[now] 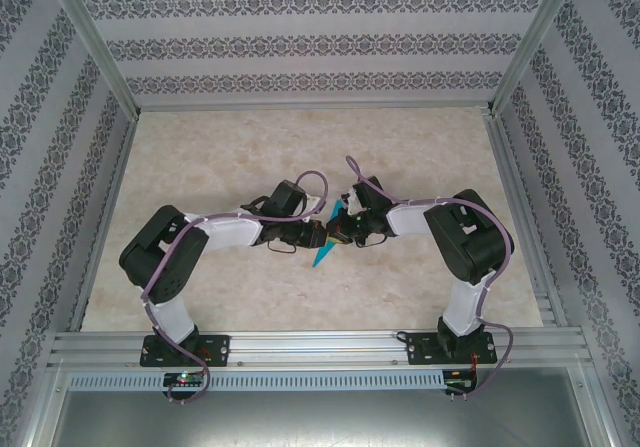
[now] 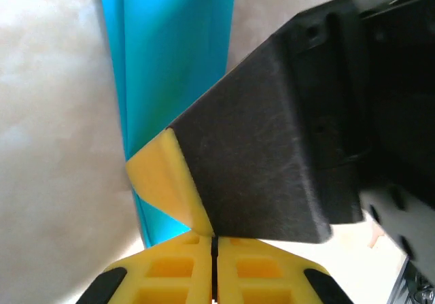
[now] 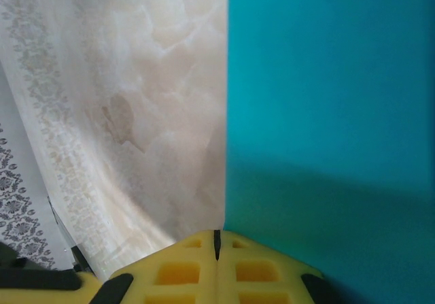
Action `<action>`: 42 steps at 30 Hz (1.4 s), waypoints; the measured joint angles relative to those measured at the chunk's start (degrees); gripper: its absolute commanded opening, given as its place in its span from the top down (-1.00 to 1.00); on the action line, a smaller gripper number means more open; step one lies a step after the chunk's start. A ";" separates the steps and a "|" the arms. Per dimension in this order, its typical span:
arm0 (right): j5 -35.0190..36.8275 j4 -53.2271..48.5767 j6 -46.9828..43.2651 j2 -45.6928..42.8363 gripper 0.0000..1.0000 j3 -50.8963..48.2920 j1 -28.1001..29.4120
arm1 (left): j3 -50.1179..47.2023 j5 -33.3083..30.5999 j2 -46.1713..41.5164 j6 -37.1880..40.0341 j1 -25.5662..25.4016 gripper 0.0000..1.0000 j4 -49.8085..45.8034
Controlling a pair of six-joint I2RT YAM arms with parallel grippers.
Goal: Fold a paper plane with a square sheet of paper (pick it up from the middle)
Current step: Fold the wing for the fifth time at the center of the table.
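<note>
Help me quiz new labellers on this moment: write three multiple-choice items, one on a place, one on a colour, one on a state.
1. Where on the table is the folded paper?
A. at its far edge
B. at its right edge
C. in the middle, where the left gripper and right gripper meet

2. What colour is the paper?
A. turquoise-blue
B. red
C. white

3. How do the right gripper's fingers stand?
A. wide open
B. shut
C. half open

Answers:
1 C: the top view shows it at mid-table between the two arm tips.
2 A: it is blue in all three views.
3 B: the yellow fingers meet at a thin seam, with the paper's edge running into it.
</note>
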 measured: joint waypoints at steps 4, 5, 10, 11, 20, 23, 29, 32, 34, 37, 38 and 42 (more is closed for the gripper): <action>0.02 0.00 0.00 0.00 1.00 0.00 0.00 | -0.07 0.37 2.89 -0.44 0.00 0.81 0.42; 0.00 -0.02 0.00 0.00 1.00 0.00 -0.11 | -0.13 0.37 3.13 -0.44 0.00 0.80 0.55; -0.42 -0.35 0.00 0.11 1.00 0.24 -0.33 | -0.28 0.26 3.19 -0.33 0.00 0.81 0.63; -0.42 -0.52 0.00 0.11 1.00 0.35 -0.33 | -0.31 0.17 3.19 -0.17 0.00 0.81 0.63; 0.33 -1.64 0.22 0.11 1.00 1.01 -0.48 | -2.01 -0.66 2.82 3.34 0.00 0.81 2.43; 1.22 -2.03 0.50 0.13 1.00 1.53 -1.57 | -3.34 -0.76 2.43 4.20 0.00 0.81 4.42; 2.75 -3.54 0.66 1.18 1.00 3.91 -4.46 | -4.94 -0.90 2.03 5.57 0.00 0.82 6.78; 3.74 -4.48 0.66 2.29 1.00 6.01 -5.29 | -5.64 -1.20 1.60 6.08 0.00 0.82 7.23; 3.91 -5.05 0.63 3.52 1.00 7.85 -6.23 | -5.97 -1.29 1.44 6.34 0.00 0.82 7.45; 3.63 -6.12 0.44 4.66 1.00 9.62 -7.10 | -6.36 -1.33 1.33 6.73 0.00 0.82 7.93; 3.65 -6.54 0.39 4.83 1.00 10.01 -7.32 | -6.56 -1.36 1.27 6.78 0.00 0.82 8.13; 4.28 -7.43 -0.26 5.35 1.00 11.34 -8.66 | -6.82 -1.55 1.11 6.97 0.00 0.82 8.33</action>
